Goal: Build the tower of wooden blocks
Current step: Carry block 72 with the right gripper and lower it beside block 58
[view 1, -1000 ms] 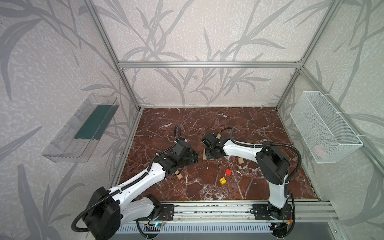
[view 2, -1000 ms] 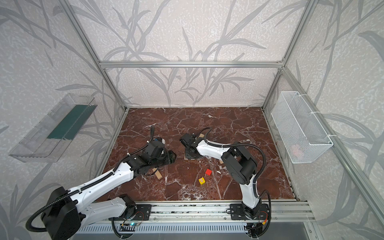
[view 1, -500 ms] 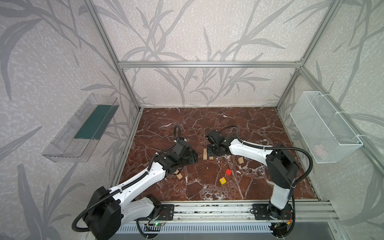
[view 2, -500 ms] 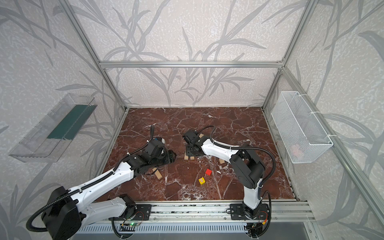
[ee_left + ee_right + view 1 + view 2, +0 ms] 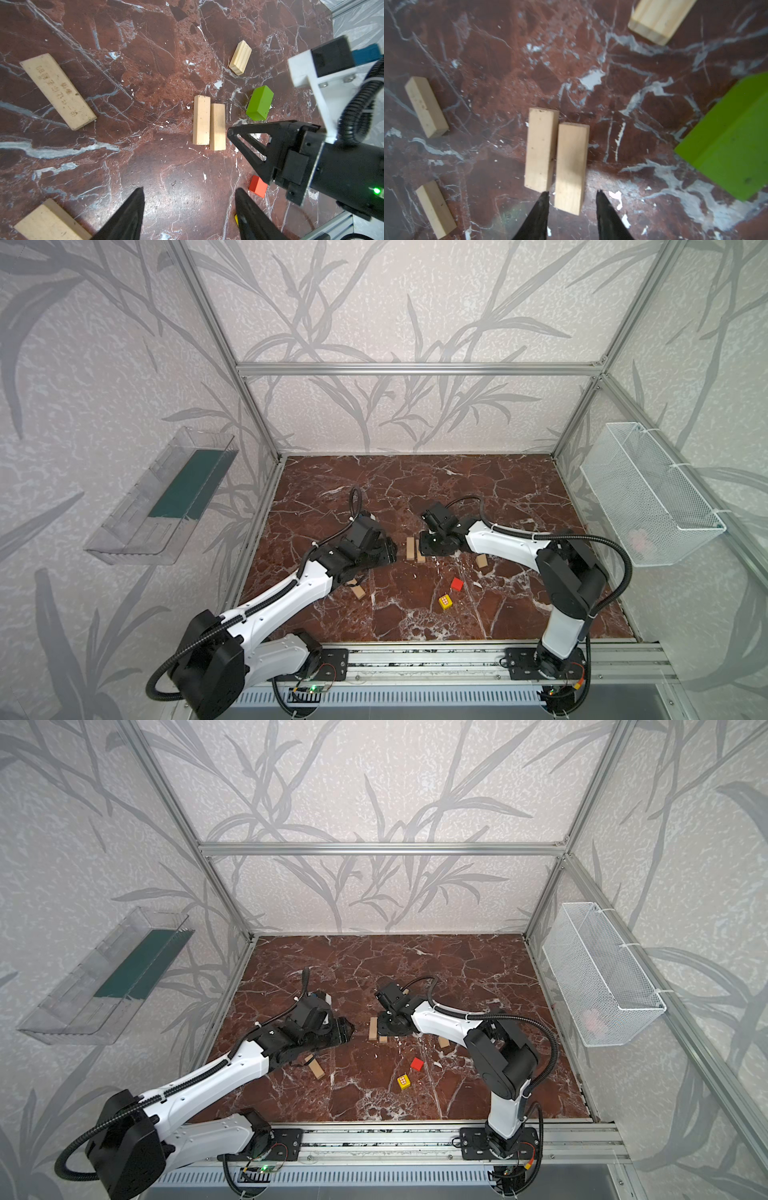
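The tower's blocks lie unstacked: two tan bars (image 5: pixel 201 120) lie side by side with a narrow gap between them on the tabletop (image 5: pixel 415 489). The lime-green bar (image 5: pixel 259 102) lies just beside them, with the red cube (image 5: pixel 457 584) and yellow patterned cube (image 5: pixel 445 601) nearer the front. Both arms reach low toward the pair. The right fingers (image 5: pixel 542 214) narrowly straddle one bar's end without clamping it; the left fingers (image 5: pixel 128 214) gape wide and empty.

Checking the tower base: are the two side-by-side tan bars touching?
Not touching. In the right wrist view, a narrow gap runs between the tan bars' long sides.
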Robot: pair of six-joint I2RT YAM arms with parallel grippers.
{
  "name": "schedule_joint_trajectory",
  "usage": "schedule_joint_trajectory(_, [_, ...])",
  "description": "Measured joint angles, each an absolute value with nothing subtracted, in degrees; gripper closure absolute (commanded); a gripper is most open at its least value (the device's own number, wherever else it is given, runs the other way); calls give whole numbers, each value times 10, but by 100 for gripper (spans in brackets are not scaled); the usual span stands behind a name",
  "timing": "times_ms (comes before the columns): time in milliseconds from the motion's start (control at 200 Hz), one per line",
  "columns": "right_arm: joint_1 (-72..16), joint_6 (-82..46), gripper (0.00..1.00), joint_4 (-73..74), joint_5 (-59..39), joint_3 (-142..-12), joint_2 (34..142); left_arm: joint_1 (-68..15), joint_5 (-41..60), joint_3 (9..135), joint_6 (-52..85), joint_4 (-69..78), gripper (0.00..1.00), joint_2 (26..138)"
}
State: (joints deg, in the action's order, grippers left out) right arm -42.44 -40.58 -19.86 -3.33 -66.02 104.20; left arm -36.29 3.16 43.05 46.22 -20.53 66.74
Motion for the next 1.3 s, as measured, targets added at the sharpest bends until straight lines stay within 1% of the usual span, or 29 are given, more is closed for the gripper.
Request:
schedule_joint_trajectory(185, [-415,-408,68,-142,-69,-602,1038,-363,42,430,462,-205,34,677])
schedule_joint_trajectory(305, [-415,-416,71,-101,-91,-563,1018,-363,45,430,462,-205,35,680])
schedule_joint_trajectory(380, [-415,-425,76,-83,-102,-546,1010,-362,46,430,462,-203,35,680])
schedule_joint_trajectory(485, [-416,-434,77,-63,-111,-530,1004,-362,47,430,462,-198,35,680])
schedule_joint_trajectory(565, [-417,-436,78,-57,-115,-523,1000,-362,47,430,462,-197,35,680])
schedule_joint_trajectory(850, [-420,-437,86,-46,-117,-520,999,-362,47,430,462,-196,35,680])
schedule_joint_trajectory(1010, [-421,-437,88,-37,-123,-520,1002,-362,47,430,462,-196,35,680])
schedule_joint_trajectory(1300, [-423,-436,88,-28,-124,-522,1007,-362,47,430,462,-196,36,680])
